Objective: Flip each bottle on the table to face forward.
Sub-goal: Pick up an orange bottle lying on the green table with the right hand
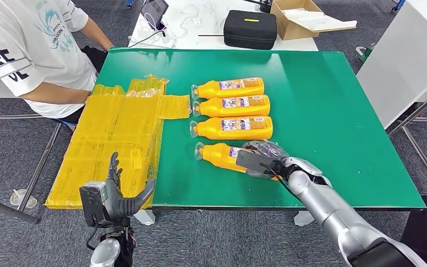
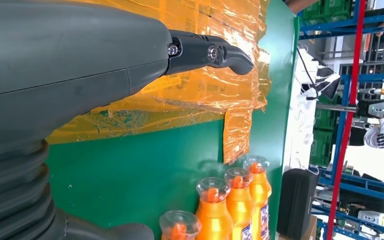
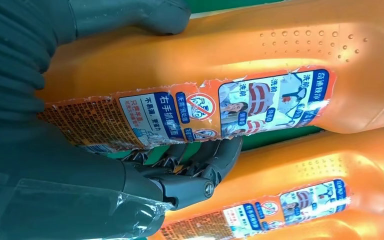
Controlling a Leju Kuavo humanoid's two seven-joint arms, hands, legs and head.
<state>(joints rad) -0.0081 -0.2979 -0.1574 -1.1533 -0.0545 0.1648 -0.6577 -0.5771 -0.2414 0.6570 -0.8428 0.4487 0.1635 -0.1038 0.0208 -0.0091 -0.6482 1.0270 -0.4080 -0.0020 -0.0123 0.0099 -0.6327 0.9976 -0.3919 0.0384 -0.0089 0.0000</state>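
Observation:
Several orange bottles lie on their sides in a row on the green table (image 1: 322,100), caps to the left: the far bottle (image 1: 231,87), a second bottle (image 1: 233,104), a third bottle (image 1: 233,128) and the nearest bottle (image 1: 219,154). The three farther ones show their labels. My right hand (image 1: 261,158) grips the nearest bottle (image 3: 230,60) around its body. The thumb lies on one side and the fingers (image 3: 195,160) curl along the other, next to the third bottle (image 3: 300,175). My left hand (image 1: 114,194) is open and holds nothing, just off the table's front left corner.
Flattened yellow taped cardboard (image 1: 117,133) covers the table's left edge and hangs over it, close to my left hand's fingers (image 2: 210,52). A person (image 1: 33,50) sits at the far left. Behind the table stand a black case (image 1: 250,28) and a cardboard box (image 1: 300,19).

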